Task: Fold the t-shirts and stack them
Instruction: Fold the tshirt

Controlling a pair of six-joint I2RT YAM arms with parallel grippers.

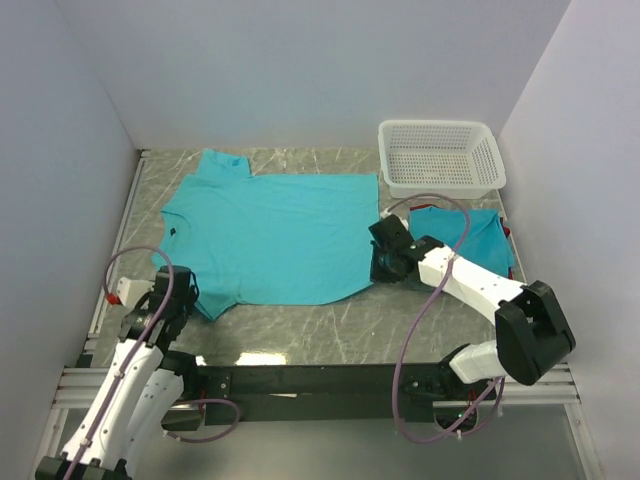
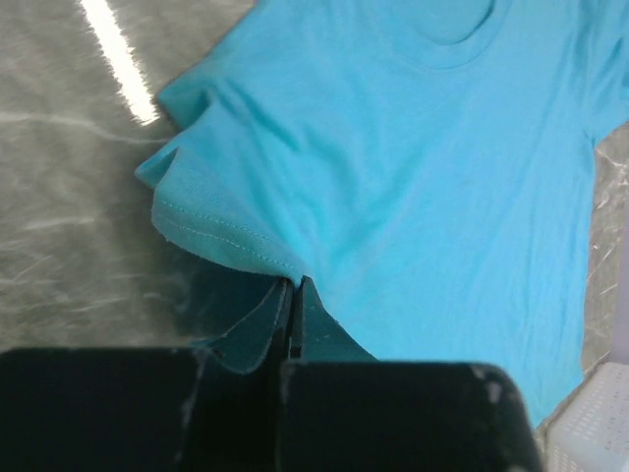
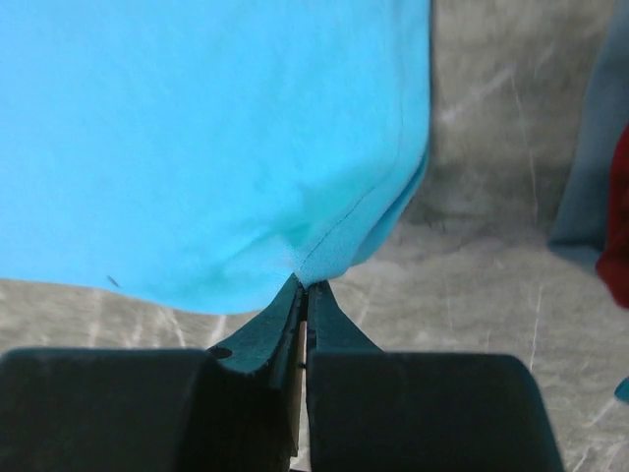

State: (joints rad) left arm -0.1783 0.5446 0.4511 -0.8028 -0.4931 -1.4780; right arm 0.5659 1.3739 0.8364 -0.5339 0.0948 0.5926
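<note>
While your left gripper (image 1: 186,296) sits low over the grey marbled table (image 1: 330,322), its 2 jaws are pinched tight on the stitched sleeve hem of the plain teal cotton short-sleeved t-shirt (image 1: 275,235). In the left wrist view no gap shows between its dark fingers (image 2: 257,334), and the cloth bunches just ahead of the tips. From those jaws the shirt spreads flat, away and to the right, with its collar at the far left.

Your right gripper (image 1: 386,264) clamps the same shirt at its near right hem corner. In the right wrist view its fingers (image 3: 257,336) meet on the seam, with the fabric lifted slightly and fanning ahead and to the left of the jaws.

Just right of those jaws, apart from the teal shirt, lies 1 folded darker blue t-shirt (image 1: 470,232) with the edge of a red t-shirt (image 1: 509,235) showing beside it. Beyond that pile stands the white plastic mesh basket (image 1: 440,156).
</note>
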